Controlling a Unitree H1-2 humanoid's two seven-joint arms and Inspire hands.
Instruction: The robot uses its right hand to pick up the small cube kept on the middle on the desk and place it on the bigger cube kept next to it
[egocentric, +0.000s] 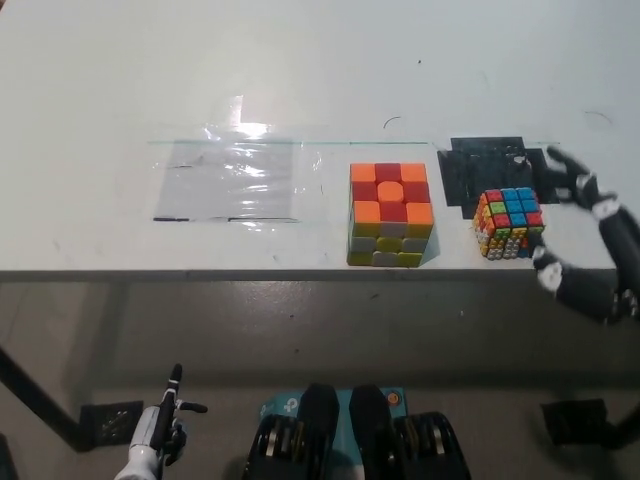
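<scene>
Orange-red-topped bigger cube (390, 214), multicoloured small cube (509, 222), white desk (300, 70).

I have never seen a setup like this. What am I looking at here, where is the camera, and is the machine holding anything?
This is a view from a camera on a humanoid robot's head, looking steeply down at a white desk. The robot has two arms with fingered hands. Its black right hand is at the picture's right, open, with fingers spread beside the small cube; it is not holding it. The white left hand hangs low at the lower left, below the desk edge, holding nothing.

On the desk lie two colourful puzzle cubes: the small cube just in front of a black patch, and to its left the bigger cube with an orange and red top. Further left is a shiny clear sheet lying flat.
</scene>
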